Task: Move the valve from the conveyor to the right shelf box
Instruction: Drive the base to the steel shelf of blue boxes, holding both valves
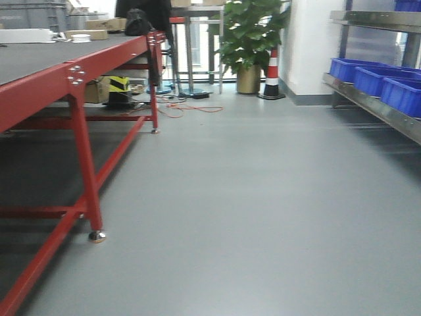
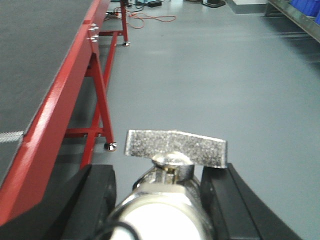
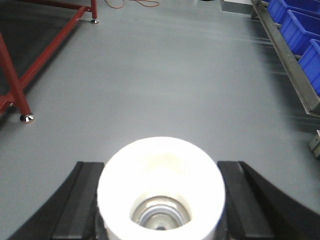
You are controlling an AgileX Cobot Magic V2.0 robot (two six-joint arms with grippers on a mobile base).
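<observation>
Valve [image 2: 175, 147], silver metal, butterfly-handled, clamped in my left gripper [image 2: 162, 185] (body cut off below); right gripper [image 3: 160, 195] squeezes a white round cylinder [image 3: 160, 165], bottom cropped.

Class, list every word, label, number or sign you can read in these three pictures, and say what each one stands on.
No text can be read in any view.
Cardboard boxes at the far end of the conveyor belt: any print is too blurred to read.
Blue bins, striped cone, metal valve, white part: no marks visible.
</observation>
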